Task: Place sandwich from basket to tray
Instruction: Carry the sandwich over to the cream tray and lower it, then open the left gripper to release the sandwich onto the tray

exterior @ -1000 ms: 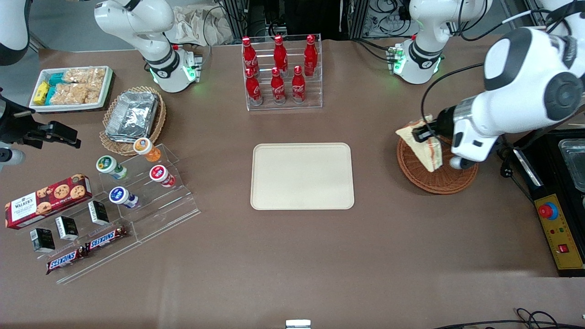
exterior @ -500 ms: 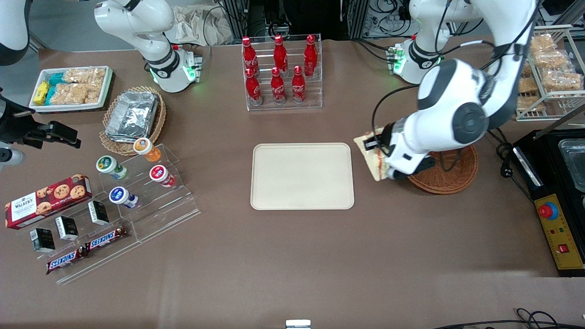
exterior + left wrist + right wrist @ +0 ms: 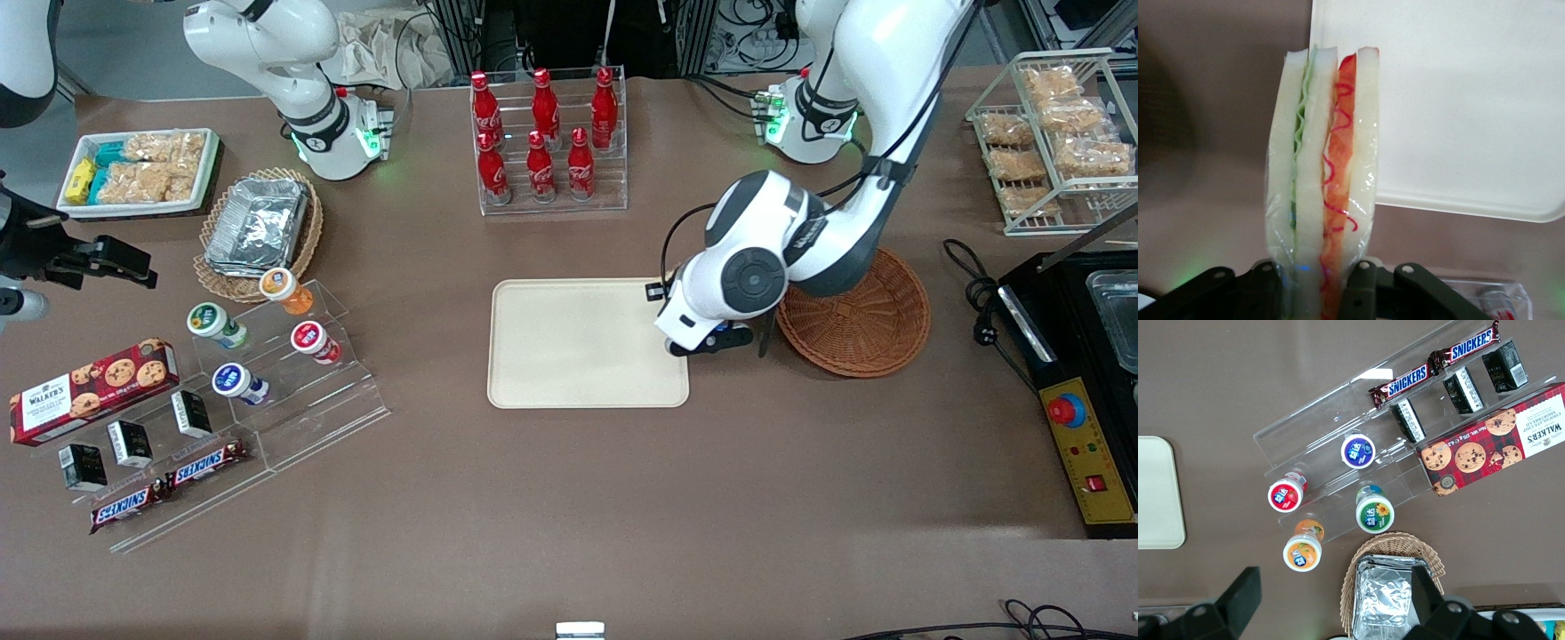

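The left arm has glossy white shells with dark grey round joint caps; a black cable runs along it; the gripper (image 3: 1319, 283) is black.

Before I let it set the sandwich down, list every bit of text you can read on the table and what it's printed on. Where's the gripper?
"SNICKERS": two chocolate bars on the clear stand.
"WALKER'S": red cookie box; its smaller print is unreadable.
Red bottles: white script too small to read.
Round cup lids: print unreadable.
Gripper: over the tray edge nearest the basket, shut on the sandwich.
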